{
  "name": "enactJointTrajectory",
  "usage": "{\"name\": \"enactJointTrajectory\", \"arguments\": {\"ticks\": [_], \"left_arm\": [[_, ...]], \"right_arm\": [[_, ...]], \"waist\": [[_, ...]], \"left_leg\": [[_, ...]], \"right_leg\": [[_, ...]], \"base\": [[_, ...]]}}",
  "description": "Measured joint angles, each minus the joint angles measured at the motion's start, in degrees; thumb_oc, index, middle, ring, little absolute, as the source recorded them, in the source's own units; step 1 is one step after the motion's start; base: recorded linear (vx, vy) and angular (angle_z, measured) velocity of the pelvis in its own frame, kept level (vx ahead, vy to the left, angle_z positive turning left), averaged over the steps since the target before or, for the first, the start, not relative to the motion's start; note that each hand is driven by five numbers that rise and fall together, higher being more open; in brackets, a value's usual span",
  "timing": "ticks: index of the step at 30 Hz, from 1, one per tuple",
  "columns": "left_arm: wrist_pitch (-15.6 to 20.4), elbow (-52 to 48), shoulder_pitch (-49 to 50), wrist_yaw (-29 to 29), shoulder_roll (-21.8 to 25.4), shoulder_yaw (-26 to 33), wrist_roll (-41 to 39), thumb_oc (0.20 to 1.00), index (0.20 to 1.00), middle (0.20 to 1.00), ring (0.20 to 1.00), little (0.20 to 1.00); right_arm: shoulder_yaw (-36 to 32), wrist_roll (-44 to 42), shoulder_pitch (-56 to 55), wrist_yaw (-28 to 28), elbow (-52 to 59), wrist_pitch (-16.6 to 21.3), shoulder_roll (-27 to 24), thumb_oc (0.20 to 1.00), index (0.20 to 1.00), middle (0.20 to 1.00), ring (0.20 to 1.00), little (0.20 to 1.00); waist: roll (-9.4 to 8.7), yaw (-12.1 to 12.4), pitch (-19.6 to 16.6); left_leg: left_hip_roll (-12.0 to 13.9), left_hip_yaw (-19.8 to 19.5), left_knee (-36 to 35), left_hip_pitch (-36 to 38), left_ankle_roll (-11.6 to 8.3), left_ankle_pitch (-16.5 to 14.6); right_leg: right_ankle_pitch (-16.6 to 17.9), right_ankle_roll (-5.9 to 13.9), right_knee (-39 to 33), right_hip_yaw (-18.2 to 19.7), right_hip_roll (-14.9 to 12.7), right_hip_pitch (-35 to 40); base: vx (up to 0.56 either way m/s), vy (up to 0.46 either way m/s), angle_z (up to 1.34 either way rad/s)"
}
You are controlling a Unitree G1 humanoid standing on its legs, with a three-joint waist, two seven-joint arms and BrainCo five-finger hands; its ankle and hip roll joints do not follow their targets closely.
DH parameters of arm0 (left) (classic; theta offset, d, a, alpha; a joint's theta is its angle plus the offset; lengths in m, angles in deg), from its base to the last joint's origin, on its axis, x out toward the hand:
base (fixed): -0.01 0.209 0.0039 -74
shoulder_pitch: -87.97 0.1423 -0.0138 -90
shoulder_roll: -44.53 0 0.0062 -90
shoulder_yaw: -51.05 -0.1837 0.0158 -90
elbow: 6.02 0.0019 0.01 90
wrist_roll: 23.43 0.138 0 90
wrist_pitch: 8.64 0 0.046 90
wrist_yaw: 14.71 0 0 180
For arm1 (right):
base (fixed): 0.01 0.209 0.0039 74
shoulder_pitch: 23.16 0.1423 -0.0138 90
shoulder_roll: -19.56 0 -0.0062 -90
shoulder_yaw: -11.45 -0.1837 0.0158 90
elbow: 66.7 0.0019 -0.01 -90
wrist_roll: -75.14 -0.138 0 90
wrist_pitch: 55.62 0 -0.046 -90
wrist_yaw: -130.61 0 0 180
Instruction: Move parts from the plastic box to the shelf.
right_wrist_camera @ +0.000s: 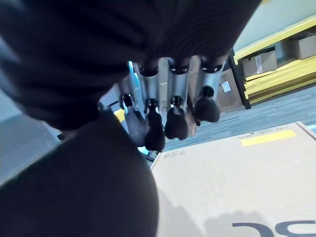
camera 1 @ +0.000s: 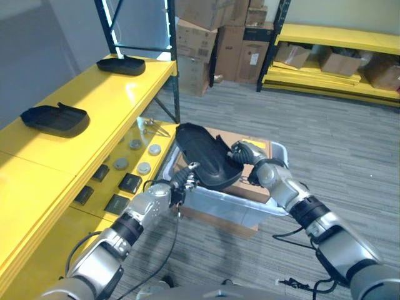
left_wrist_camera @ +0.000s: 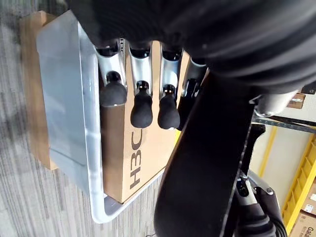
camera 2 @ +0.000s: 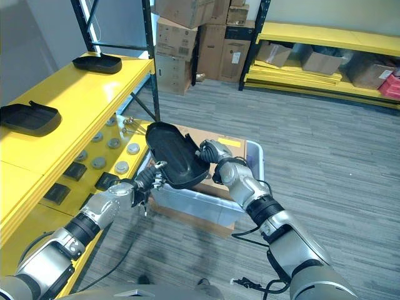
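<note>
A large black moulded part (camera 1: 203, 155) hangs tilted above the clear plastic box (camera 1: 219, 203), held between both hands. My right hand (camera 1: 245, 153) grips its right rim, fingers curled over the edge; in the right wrist view the part (right_wrist_camera: 79, 187) lies under the fingers (right_wrist_camera: 175, 121). From the left, my left hand (camera 1: 182, 180) grips the part's lower edge with its fingers (left_wrist_camera: 142, 106) closed around the rim. The yellow shelf (camera 1: 94, 100) stands on the left with two similar black parts (camera 1: 55, 119) (camera 1: 122, 64) lying on it.
A cardboard box (left_wrist_camera: 133, 148) sits inside the plastic box, and more cardboard (camera 1: 219, 222) lies under it. The shelf's lower level carries small discs and black pieces (camera 1: 131, 162). A black upright post (camera 1: 174, 75) rises at the shelf's end. Stacked cartons (camera 1: 212, 37) and another yellow rack (camera 1: 331, 69) stand behind.
</note>
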Motion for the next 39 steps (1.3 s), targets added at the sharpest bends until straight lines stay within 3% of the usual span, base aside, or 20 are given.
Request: {"name": "enactJointTrajectory", "arguments": {"ticks": [7, 8, 9, 14, 20, 26, 31, 36, 39], "left_arm": [[4.5, -1.6, 0.0, -4.2, 0.5, 0.3, 5.8, 0.200, 0.200, 0.200, 0.200, 0.200], [5.0, -1.7, 0.0, -4.6, 0.5, 0.6, 6.5, 0.200, 0.200, 0.200, 0.200, 0.200], [5.2, -2.0, 0.0, -5.9, 0.5, 1.5, 7.5, 0.200, 0.200, 0.200, 0.200, 0.200], [7.2, -3.8, 0.0, -9.2, 0.7, 4.6, 9.9, 0.200, 0.200, 0.200, 0.200, 0.200], [8.7, -6.1, 0.0, -13.1, 2.4, 4.7, 11.9, 0.200, 0.200, 0.200, 0.200, 0.200], [11.7, -6.1, 0.4, -16.1, 2.5, 6.9, 13.4, 0.200, 0.200, 0.200, 0.200, 0.200], [19.3, -10.9, 4.5, -19.7, 5.9, 16.5, 14.7, 0.200, 0.200, 0.200, 0.200, 0.200], [23.5, -13.0, 9.2, -20.7, 9.2, 21.3, 16.6, 0.200, 0.200, 0.200, 0.200, 0.200], [25.6, -15.4, 15.1, -21.3, 10.3, 27.2, 17.0, 0.200, 0.200, 0.200, 0.200, 0.200]], "right_arm": [[-2.3, -10.8, 0.0, 3.8, 0.2, -2.9, 2.7, 0.200, 0.200, 0.200, 0.200, 0.200], [-2.5, -12.0, 0.0, 4.4, 0.4, -3.4, 3.1, 0.470, 0.470, 0.470, 0.470, 0.470], [-4.3, -16.1, -0.3, 5.2, 0.9, -4.5, 4.5, 1.000, 1.000, 1.000, 1.000, 1.000], [-10.1, -29.0, -1.7, 11.1, 2.2, -6.3, 11.4, 1.000, 1.000, 1.000, 1.000, 1.000], [-12.7, -36.2, -3.7, 15.8, 2.3, -5.9, 11.8, 1.000, 1.000, 1.000, 1.000, 1.000], [-15.9, -37.4, -7.3, 16.1, 5.0, -5.1, 11.1, 1.000, 1.000, 1.000, 1.000, 1.000], [-20.0, -37.4, -20.2, 17.7, 4.4, -4.8, 8.1, 1.000, 1.000, 1.000, 1.000, 1.000], [-25.3, -37.4, -28.6, 18.2, 4.4, -1.7, 7.4, 1.000, 1.000, 1.000, 1.000, 1.000], [-29.8, -37.4, -34.5, 18.2, 3.6, -0.8, 7.4, 1.000, 1.000, 1.000, 1.000, 1.000]], "waist": [[0.04, 0.0, 0.0], [0.04, 0.0, 0.0], [0.05, 0.0, 0.0], [0.20, -0.1, 0.0], [0.61, 0.4, 0.2], [0.72, -0.1, 0.1], [0.84, 0.0, 0.2], [1.20, -0.5, 0.2], [1.31, -0.9, 0.2]], "left_leg": [[0.0, 0.0, 0.1, 0.0, 0.00, 0.0], [0.0, 0.0, 0.1, 0.0, 0.00, 0.0], [0.0, 0.0, 0.1, 0.0, 0.00, 0.0], [0.0, -0.1, 0.1, 0.0, 0.00, 0.0], [0.0, -0.1, -0.1, 0.0, 0.00, 0.0], [0.0, 0.0, -0.3, -0.1, 0.00, 0.0], [0.0, 0.1, -0.8, -0.1, 0.00, 0.0], [0.0, 1.0, -1.4, 0.0, -0.06, 0.0], [0.0, 1.1, -1.5, 0.0, -0.11, -0.1]], "right_leg": [[0.0, -0.02, 0.0, 0.0, 0.0, 0.0], [0.0, -0.02, 0.0, 0.0, 0.0, 0.1], [0.0, -0.02, 0.0, 0.0, 0.0, 0.1], [0.0, -0.05, 0.0, 0.0, -0.1, 0.0], [0.0, -0.04, -0.3, -0.1, -0.1, 0.0], [0.0, -0.03, -0.5, -0.1, 0.0, 0.0], [0.0, 0.00, -0.9, 0.0, 0.1, -0.1], [0.1, 0.09, -1.6, 0.3, 0.1, -0.3], [0.1, 0.12, -2.0, 0.4, 0.2, -0.3]], "base": [[0.00, 0.000, 0.00], [0.00, 0.000, 0.00], [0.00, 0.000, 0.00], [0.00, 0.000, 0.00], [0.00, 0.000, 0.00], [0.00, 0.000, 0.00], [-0.01, 0.005, 0.00], [-0.02, 0.038, -0.05], [-0.02, 0.046, -0.03]]}}
